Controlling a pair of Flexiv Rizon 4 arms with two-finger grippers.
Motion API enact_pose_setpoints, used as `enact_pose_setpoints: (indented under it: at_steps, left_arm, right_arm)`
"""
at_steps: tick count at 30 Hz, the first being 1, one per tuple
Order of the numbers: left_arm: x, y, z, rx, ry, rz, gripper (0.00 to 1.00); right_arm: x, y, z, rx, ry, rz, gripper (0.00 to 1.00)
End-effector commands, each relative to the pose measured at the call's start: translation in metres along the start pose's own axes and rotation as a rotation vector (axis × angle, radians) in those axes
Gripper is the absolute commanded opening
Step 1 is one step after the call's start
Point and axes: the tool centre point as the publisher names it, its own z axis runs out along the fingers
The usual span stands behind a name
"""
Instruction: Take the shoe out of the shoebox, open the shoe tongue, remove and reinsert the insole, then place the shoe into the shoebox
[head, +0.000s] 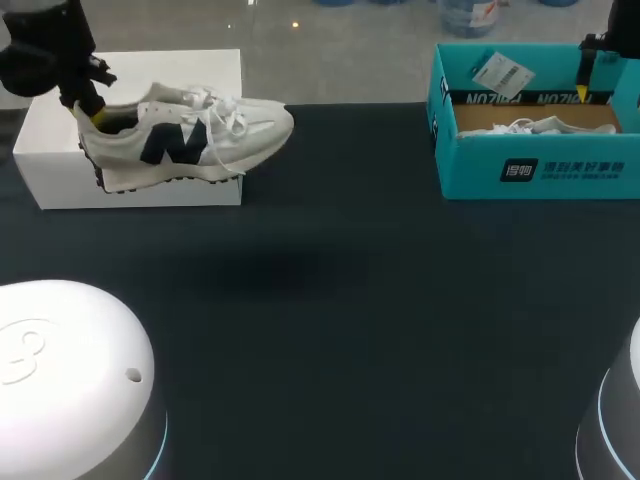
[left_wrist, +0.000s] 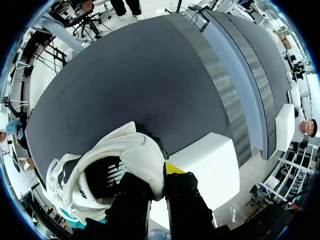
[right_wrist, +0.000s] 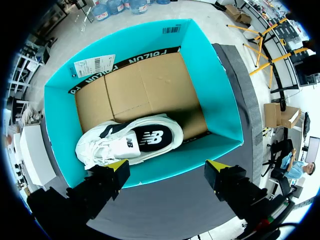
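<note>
Your left jaws pinch the heel collar of the shoe (head: 190, 135) over the white box (head: 60, 170), the right jaws hang spread above the shoebox (head: 530, 170); the shoe seems light and soft, so I would grip at this firmer heel.

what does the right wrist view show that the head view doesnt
Only the right wrist view: the insole of the second shoe and the right claw open above the teal shoebox's near wall. Only the head view: the left claw holding the other shoe by its heel, and a white box. Both: the teal shoebox, its paper tag, a bit of the second shoe.
</note>
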Motion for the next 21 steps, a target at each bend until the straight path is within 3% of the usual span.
enact_pose_setpoints:
  at_steps: [1,10,21]
  left_arm:
    - [-0.028,-0.035,0.0,-0.121,0.013,0.019,0.0]
    - [-0.065,-0.043,-0.001,-0.101,-0.014,0.065,0.0]
    - [-0.067,-0.042,0.0,-0.085,-0.03,0.059,0.0]
  right_arm:
    - [0.0,-0.001,0.0,-0.001,0.001,0.0,1.0]
    - [0.0,-0.001,0.0,-0.001,0.001,0.0,1.0]
    - [0.0,-0.001,0.0,-0.001,0.001,0.0,1.0]
